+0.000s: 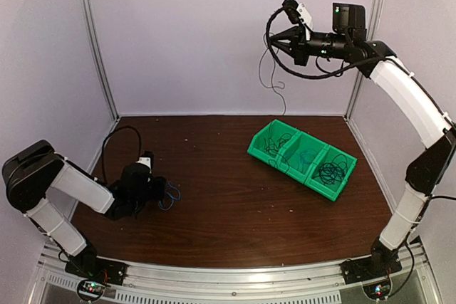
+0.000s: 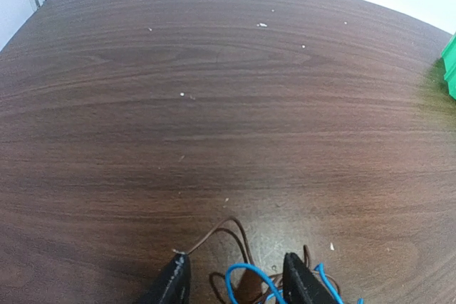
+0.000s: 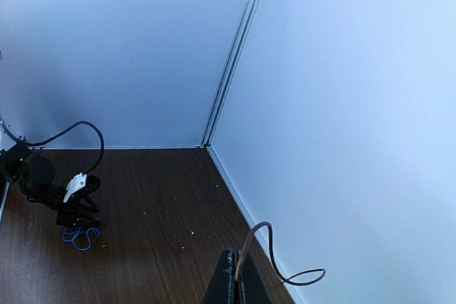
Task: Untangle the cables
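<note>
Green bin (image 1: 285,173) sits on the far right of the table (image 1: 235,204), split into three compartments. The left one holds a loose tangle of dark cables (image 1: 274,146), and the right one holds a black coil (image 1: 331,171). The middle one has something thin in it, too small for me to make out.

My right gripper (image 1: 274,39) is up high by the back wall (image 1: 214,33). Its fingers are pressed together on a thin cable (image 1: 274,83), which dangles in the air with its lower part reaching down toward the green bin. The right wrist camera shows that pinch up close: the right gripper (image 3: 234,282) is clamped, and the thin cable (image 3: 267,236) arcs out of it and curls away at the right.

My left gripper (image 1: 158,194) is low on the near left of the table. The overhead view shows only blue cables (image 1: 171,196) peeking out beside it. The left wrist camera adds more: the left gripper (image 2: 239,282) has its fingers partly open, and the blue cables (image 2: 246,270) and a brown wire (image 2: 228,227) lie on the wood between them, not pinched.
</note>
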Controlling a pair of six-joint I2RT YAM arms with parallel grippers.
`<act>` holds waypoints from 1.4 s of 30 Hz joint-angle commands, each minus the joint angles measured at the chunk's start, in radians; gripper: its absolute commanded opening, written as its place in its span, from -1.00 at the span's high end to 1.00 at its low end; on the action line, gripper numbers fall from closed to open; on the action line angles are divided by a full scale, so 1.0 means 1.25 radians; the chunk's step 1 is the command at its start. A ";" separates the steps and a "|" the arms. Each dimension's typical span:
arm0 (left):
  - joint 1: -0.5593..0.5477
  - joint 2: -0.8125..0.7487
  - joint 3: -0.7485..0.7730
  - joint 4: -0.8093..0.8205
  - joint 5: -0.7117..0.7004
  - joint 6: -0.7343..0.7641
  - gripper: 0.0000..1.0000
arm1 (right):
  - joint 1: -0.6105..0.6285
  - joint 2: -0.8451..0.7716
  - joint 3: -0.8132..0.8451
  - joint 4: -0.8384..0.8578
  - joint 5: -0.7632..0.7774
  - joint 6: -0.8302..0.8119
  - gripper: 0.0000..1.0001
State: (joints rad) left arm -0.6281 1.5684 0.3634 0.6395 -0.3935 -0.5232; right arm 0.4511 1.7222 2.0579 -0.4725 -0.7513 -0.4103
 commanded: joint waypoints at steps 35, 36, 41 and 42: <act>0.006 -0.127 -0.018 -0.086 -0.003 0.001 0.08 | -0.126 0.115 -0.094 0.189 0.065 0.011 1.00; 0.005 -0.124 -0.017 -0.084 -0.003 0.001 0.08 | -0.125 0.116 -0.099 0.187 0.059 0.017 1.00; 0.005 -0.116 -0.015 -0.072 0.001 -0.002 0.08 | -0.126 0.089 -0.206 0.223 0.045 0.050 1.00; 0.005 -0.115 -0.016 -0.069 0.003 -0.002 0.08 | -0.125 0.080 -0.237 0.235 0.045 0.052 1.00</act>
State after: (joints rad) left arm -0.6281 1.4151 0.3492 0.5003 -0.3889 -0.5255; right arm 0.2905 1.8988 1.8606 -0.2596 -0.6563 -0.3893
